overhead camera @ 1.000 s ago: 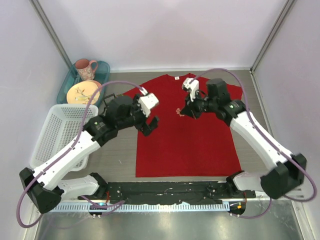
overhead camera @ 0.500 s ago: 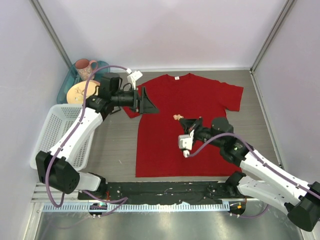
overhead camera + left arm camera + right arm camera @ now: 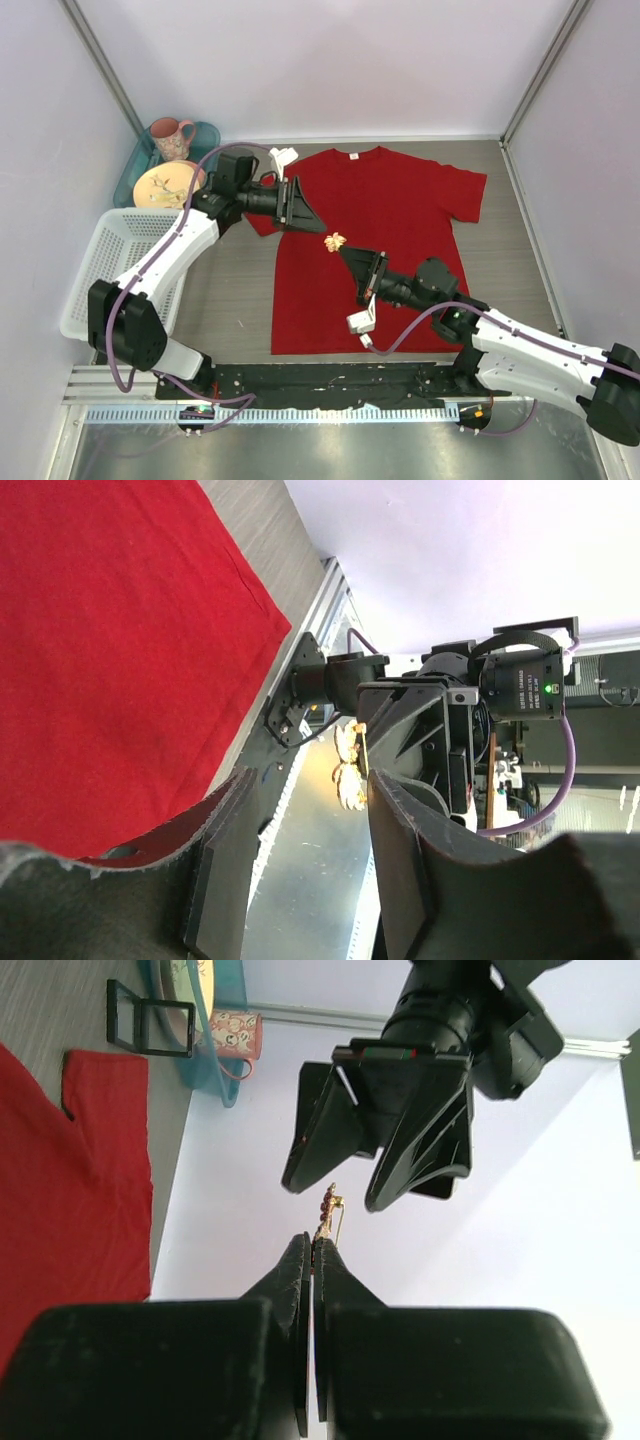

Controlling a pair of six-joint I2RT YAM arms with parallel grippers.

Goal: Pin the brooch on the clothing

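The red clothing point(image 3: 400, 200) lies flat on the table and also shows in the left wrist view point(image 3: 100, 630). Above its left part, in the air, my right gripper point(image 3: 347, 252) is shut on the brooch point(image 3: 335, 241), a tiny pale leaf-shaped pin. In the right wrist view the brooch point(image 3: 328, 1208) sticks up out of the closed tips of the right gripper point(image 3: 312, 1243). My left gripper point(image 3: 305, 212) points at it from the upper left, open. Its tips point(image 3: 342, 1192) hang just short of the pin's end. The brooch point(image 3: 348, 768) shows through the gap of the left gripper point(image 3: 310, 780), close to one finger.
A white basket point(image 3: 110, 265) stands at the left edge. Behind it is a teal tray point(image 3: 205, 135) with a plate point(image 3: 165, 185) and a pink mug point(image 3: 172, 135). A small black square frame point(image 3: 150, 1018) stands by the shirt's sleeve.
The right gripper has turned well round above the shirt and carried the brooch left and up. The left gripper turned toward it and its jaws have narrowed.
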